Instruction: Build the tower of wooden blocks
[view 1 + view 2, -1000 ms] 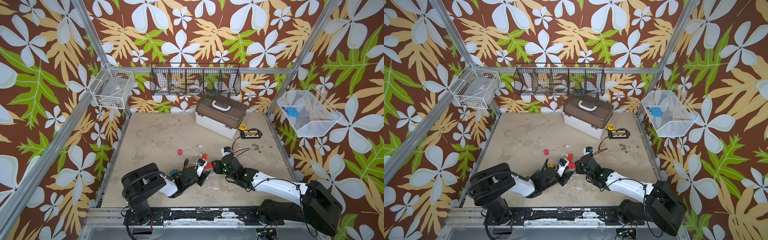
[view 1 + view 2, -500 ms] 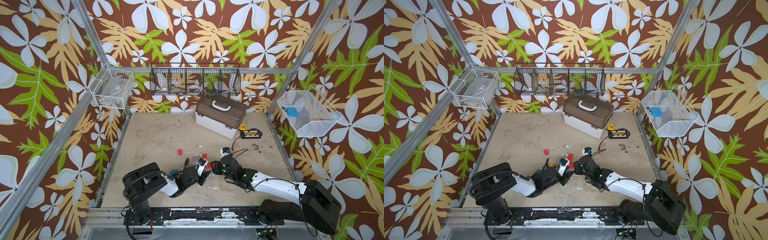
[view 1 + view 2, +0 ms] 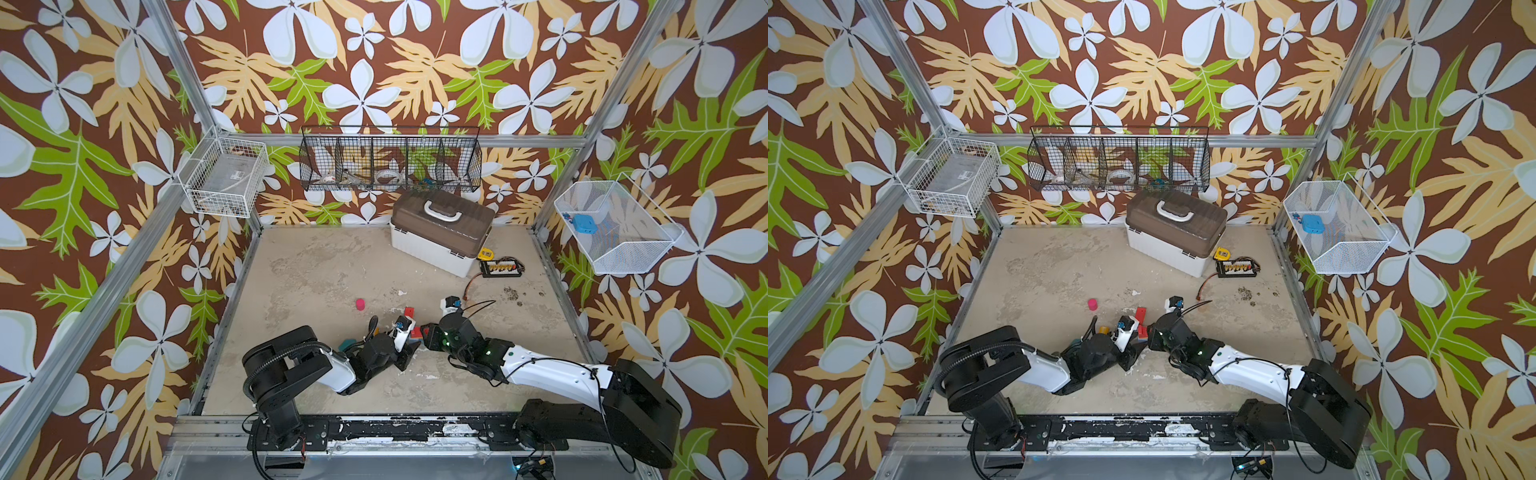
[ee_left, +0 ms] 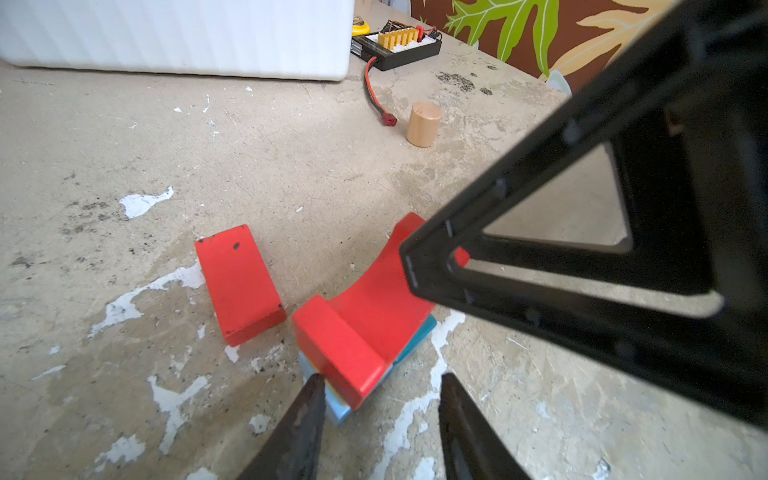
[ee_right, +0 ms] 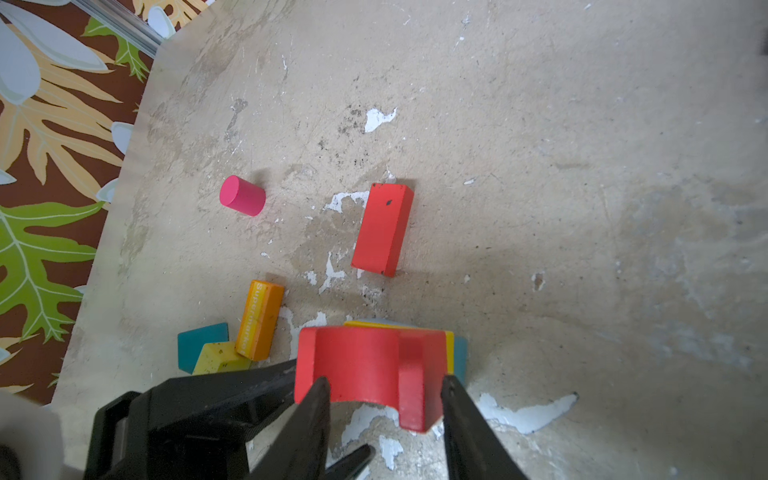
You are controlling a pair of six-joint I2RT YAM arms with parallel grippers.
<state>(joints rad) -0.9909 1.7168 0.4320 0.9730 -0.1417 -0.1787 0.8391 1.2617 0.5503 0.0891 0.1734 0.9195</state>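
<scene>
Grippers from both arms meet at the tower point(image 4: 417, 338), which stands on the table point(image 3: 311, 270) a little in from the near edge, about midway along it. It is a short stack: a light-blue block point(image 4: 337, 409) at the foot, yellow and teal above. A red arch point(image 5: 365, 365) sits on top, turned legs-up and askew.

The left gripper point(image 4: 380, 380) is partly open at the foot of the tower; whether a finger point(image 4: 307, 415) touches the light-blue block cannot be told. The right gripper point(image 5: 384, 390) comes in over the top with its jaws partly apart, a finger toward each end of the red arch; whether they pinch it cannot be told.

Just beside the tower, toward the left edge, a teal block point(image 5: 199, 345), a yellow block point(image 5: 218, 359) and an orange block point(image 5: 259, 320) lie touching one another. Beyond the tower a red flat block point(image 5: 382, 228) lies apart from it, and farther toward the left edge sits a pink cylinder point(image 5: 243, 201).

A bare wood cylinder point(image 4: 423, 124) stands upright toward the right edge, near the red plug point(image 4: 390, 121) of a lead from the charger board point(image 3: 500, 267). By the far edge sit a yellow tape measure point(image 3: 485, 252) and the white case point(image 3: 432, 249).
</scene>
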